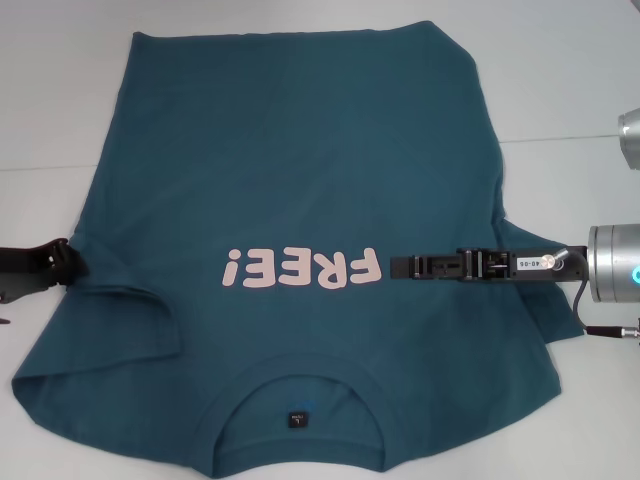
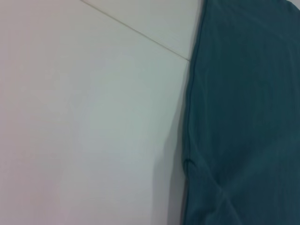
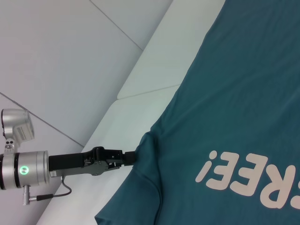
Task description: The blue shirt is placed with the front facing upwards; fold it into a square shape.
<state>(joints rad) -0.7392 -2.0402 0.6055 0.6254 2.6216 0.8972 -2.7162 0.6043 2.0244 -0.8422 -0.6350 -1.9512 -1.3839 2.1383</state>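
The blue shirt (image 1: 300,150) lies flat, front up, on the white table (image 1: 560,70). Its pink "FREE!" lettering (image 1: 300,270) and ribbed collar (image 1: 300,382) are on the side nearest me. My left gripper (image 1: 70,260) is at the shirt's left edge by the armpit. In the right wrist view that left gripper (image 3: 135,157) is closing on a small bunched peak of the fabric. My right gripper (image 1: 397,268) reaches in from the right over the chest and ends just beside the lettering. The left wrist view shows only the shirt's edge (image 2: 243,117) and bare table (image 2: 93,117).
A crease runs across the left sleeve (image 1: 150,320). A small dark neck label (image 1: 298,421) sits inside the collar. White table shows to the left, right and beyond the hem. A seam line crosses the table surface (image 2: 140,33).
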